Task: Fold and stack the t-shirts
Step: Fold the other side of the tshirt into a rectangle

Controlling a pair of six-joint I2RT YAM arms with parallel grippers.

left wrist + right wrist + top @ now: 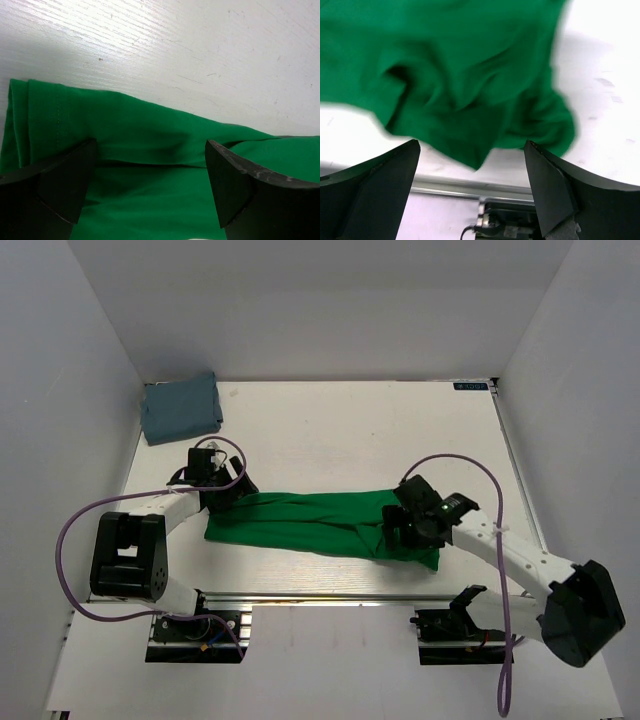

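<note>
Now: green shirt [310,523] lies as long strip on bench [350,430], grey-blue shirt [181,407] folded far-left. Left hand [226,490], right hand [402,530] gape wide over green ends, seemingly empty. Pinch both layers squarely, lift ends together.

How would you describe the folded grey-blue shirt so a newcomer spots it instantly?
Start at the white table and go to its far left corner. The grey-blue t-shirt lies there as a small, compact folded bundle. Its only neighbour, the green t-shirt, is bright and stretched out in a long strip nearer the front edge.
</note>
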